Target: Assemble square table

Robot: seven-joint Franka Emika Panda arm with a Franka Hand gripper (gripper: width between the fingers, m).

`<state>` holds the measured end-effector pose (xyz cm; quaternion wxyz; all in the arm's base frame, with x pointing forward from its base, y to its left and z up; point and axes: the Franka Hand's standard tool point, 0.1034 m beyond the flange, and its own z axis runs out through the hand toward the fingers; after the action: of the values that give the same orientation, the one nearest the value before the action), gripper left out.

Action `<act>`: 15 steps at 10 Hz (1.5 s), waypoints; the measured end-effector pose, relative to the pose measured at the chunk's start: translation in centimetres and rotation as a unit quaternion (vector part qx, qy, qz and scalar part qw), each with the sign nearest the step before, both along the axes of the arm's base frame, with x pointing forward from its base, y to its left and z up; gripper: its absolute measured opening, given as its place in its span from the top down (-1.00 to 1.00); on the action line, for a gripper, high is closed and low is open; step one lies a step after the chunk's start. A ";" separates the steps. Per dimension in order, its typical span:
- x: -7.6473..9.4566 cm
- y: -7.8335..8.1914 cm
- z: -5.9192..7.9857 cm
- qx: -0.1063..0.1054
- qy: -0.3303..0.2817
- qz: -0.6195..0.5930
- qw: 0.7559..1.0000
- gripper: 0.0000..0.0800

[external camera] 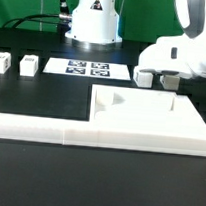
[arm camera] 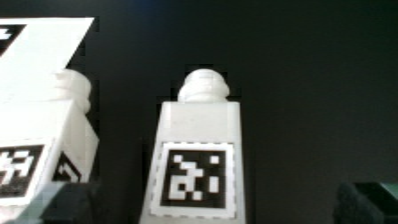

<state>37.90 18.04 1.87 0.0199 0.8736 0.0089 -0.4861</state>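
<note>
1. Gripper [external camera: 161,80] hangs low over the black bench [external camera: 25,175] at the exterior view's right. Its jaws are spread wide and hold nothing. In the wrist view its dark fingertips [arm camera: 375,200] show only at the picture's edges, well apart from each other.
2. Between those fingertips in the wrist view lies the middle leg [arm camera: 199,125]. It is a white block lying on its side, with a rounded peg on its end and a black-white tag on the face toward the camera. Neither finger touches it.
3. Just beside it lies the second leg [arm camera: 43,120], of the same shape, its tag partly cut off by the picture's edge. A strip of dark bench separates the two.
4. Beyond the second leg lies a flat white surface [arm camera: 39,55] carrying part of a tag. I cannot tell what it belongs to.
5. In the exterior view the exposed leg [external camera: 145,79] sits just beside the gripper, on the exterior view's left of it. I cannot tell which of the wrist view's two legs it is.
6. The tabletop slab [external camera: 155,115] lies flat on the bench, nearer the camera than the gripper. Its front edge runs along the long low wall [external camera: 49,129].
7. The marker board [external camera: 87,67] lies flat, to the exterior view's left of the gripper and before the robot base [external camera: 94,20].
8. Another leg [external camera: 30,64] and the outermost leg [external camera: 2,60] lie at the exterior view's far left. Both are well apart from the slab.
</note>
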 end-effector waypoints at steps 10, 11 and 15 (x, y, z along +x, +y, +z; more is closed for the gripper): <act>-0.8 0.2 -0.8 0.000 -0.001 0.004 1.000 0.28; -0.8 0.2 -0.8 0.000 -0.001 0.004 1.000 0.28; -0.8 0.2 -0.8 0.000 -0.001 0.004 1.000 0.28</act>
<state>37.06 18.26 1.11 0.0221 0.8743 0.0125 -0.4848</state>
